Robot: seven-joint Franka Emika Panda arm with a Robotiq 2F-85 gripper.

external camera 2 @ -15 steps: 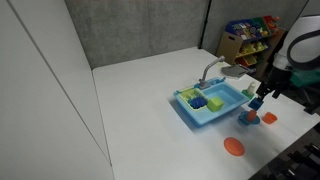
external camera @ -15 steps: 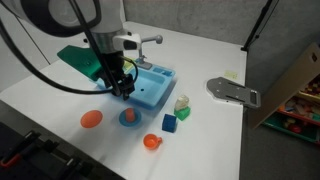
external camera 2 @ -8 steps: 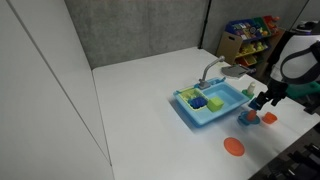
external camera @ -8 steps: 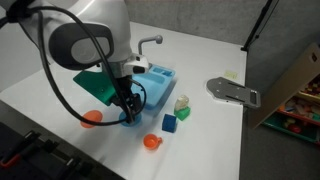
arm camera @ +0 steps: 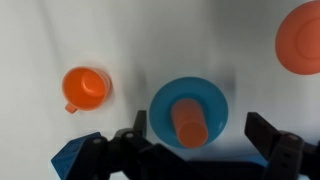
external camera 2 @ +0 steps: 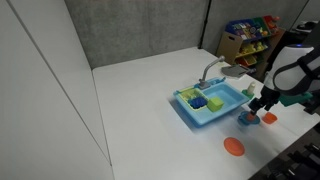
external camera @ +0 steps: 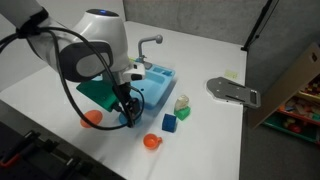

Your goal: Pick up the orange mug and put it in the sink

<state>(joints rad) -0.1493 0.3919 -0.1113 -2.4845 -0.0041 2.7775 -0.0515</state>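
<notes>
Finding: over the last second my claw (external camera: 128, 113) has come down almost straight to hover well above the table on the sink's near side. The jaws stand wide open and hold nothing.

Position: in the wrist view the claw (arm camera: 200, 128) is centred on a blue saucer (arm camera: 160, 105) with an orange cup (arm camera: 189, 122) on it, one finger on either side of the saucer. Neither finger touches the cup.

Task item: two orange vessels are present. The one with a visible handle stub, which I take to be the mug (arm camera: 86, 88), stands alone on the table, left of the saucer and clear of my fingers. In an exterior view the mug (external camera: 152, 142) is nearer than the saucer, beside a blue cube (external camera: 169, 123). An orange disc (arm camera: 300, 35) lies to the far right, well apart.

Assessment: the descent has lined me up on the cup, not on the handled mug. If the handled mug is the target, I must shift left before closing. Nothing has been lifted, and the sink transfer is not yet started.
</notes>
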